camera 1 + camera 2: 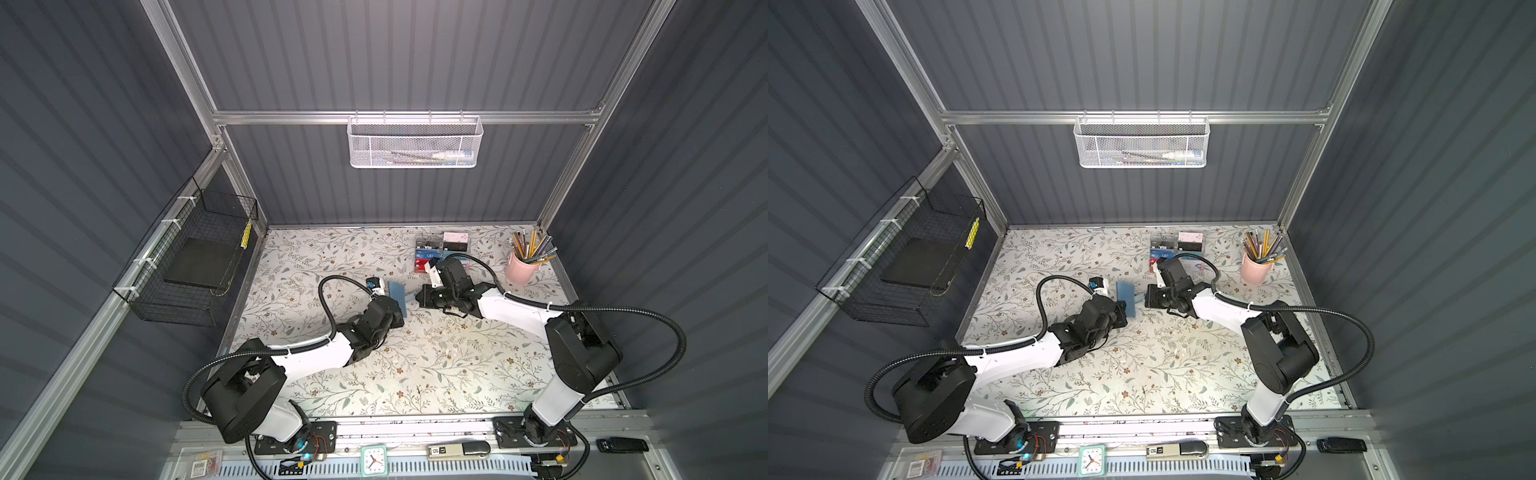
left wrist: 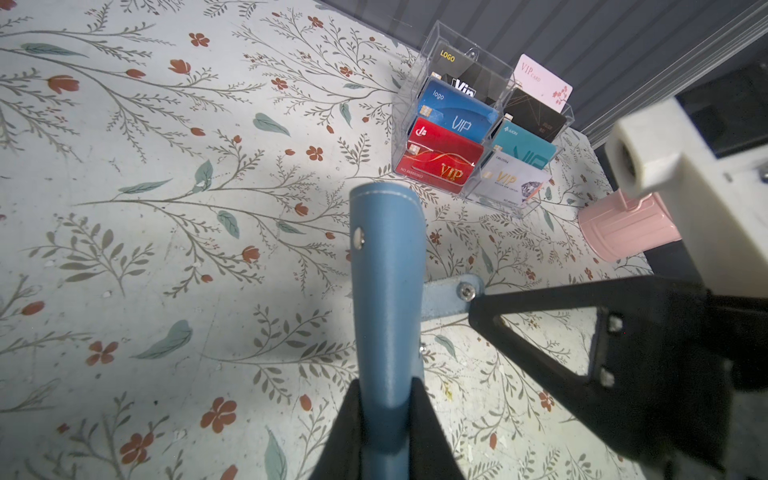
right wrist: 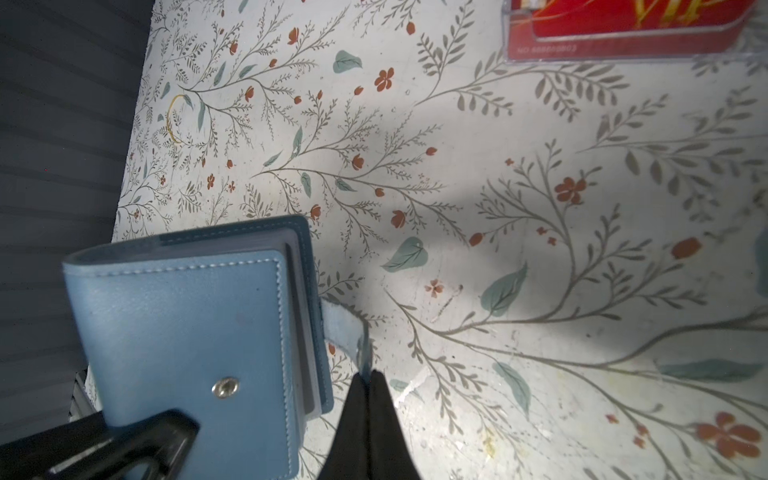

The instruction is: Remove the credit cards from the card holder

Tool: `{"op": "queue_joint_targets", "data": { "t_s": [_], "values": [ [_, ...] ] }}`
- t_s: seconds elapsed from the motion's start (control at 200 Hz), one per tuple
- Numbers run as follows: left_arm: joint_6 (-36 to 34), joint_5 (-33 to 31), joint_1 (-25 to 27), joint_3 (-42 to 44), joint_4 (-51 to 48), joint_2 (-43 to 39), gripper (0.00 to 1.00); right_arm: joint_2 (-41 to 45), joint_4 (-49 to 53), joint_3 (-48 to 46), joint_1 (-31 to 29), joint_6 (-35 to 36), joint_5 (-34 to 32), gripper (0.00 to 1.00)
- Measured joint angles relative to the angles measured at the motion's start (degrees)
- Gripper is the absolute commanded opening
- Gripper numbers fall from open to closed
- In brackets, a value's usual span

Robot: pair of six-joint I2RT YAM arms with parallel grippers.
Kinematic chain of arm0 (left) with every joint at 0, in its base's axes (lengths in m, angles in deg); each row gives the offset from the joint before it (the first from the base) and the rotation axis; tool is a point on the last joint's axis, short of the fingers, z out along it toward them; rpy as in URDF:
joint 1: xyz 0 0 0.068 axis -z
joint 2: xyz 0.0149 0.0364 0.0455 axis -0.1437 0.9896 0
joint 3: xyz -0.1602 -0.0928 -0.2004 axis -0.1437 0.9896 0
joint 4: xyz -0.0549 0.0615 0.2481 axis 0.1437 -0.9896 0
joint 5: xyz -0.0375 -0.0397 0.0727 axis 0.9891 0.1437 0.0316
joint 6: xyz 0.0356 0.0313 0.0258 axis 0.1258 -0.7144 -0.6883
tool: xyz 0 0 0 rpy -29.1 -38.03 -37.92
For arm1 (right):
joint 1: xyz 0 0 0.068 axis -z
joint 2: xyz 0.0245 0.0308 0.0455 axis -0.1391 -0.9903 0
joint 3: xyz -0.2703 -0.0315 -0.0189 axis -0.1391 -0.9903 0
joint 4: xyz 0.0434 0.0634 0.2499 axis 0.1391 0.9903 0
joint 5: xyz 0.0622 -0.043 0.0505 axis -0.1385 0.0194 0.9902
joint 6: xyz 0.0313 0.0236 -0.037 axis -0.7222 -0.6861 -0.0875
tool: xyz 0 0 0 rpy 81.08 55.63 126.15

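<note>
The slate-blue card holder stands on edge above the middle of the table, its covers nearly together. My left gripper is shut on its spine end. My right gripper is shut on the holder's small closure tab, which is unsnapped and pulled out sideways from the cover. Grey sleeve edges show between the covers. The credit cards are in a clear rack behind the holder.
A clear acrylic rack filled with several cards stands just behind the right gripper. A pink cup of pencils is at the back right. A black wire basket hangs on the left wall and a white mesh basket on the back rail.
</note>
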Motion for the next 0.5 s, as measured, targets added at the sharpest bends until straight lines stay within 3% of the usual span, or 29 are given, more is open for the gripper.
{"op": "queue_joint_targets", "data": {
  "t_s": [0.5],
  "values": [
    [0.7,-0.5,0.4,-3.6,-1.5,7.2,0.00,-1.5,2.0,0.2,0.1,0.0,-0.6,0.00]
  ]
}}
